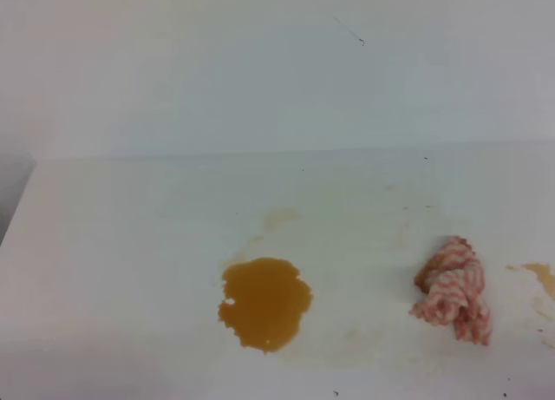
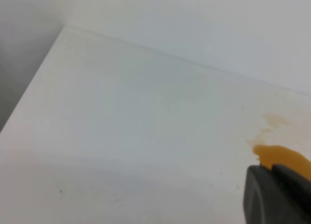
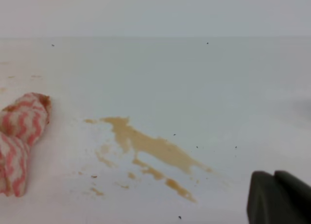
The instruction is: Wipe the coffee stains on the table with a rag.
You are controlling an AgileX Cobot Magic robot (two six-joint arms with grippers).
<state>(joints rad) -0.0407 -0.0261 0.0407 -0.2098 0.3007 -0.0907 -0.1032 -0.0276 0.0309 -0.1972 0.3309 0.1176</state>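
White table, coffee stains, crumpled rag

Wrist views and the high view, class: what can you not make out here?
- Left hand: left wrist view, cut off by the frame corner; open or shut unclear.
- Right hand: right wrist view, likewise cropped.
- Streaky stain: high view, cut by the right edge.
- Rag: right wrist view, cropped left.

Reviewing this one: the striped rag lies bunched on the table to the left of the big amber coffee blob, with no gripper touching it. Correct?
Not quite. In the exterior high view the rag lies to the right of the big coffee blob, not the left. The rest holds: it is bunched on the table, untouched.
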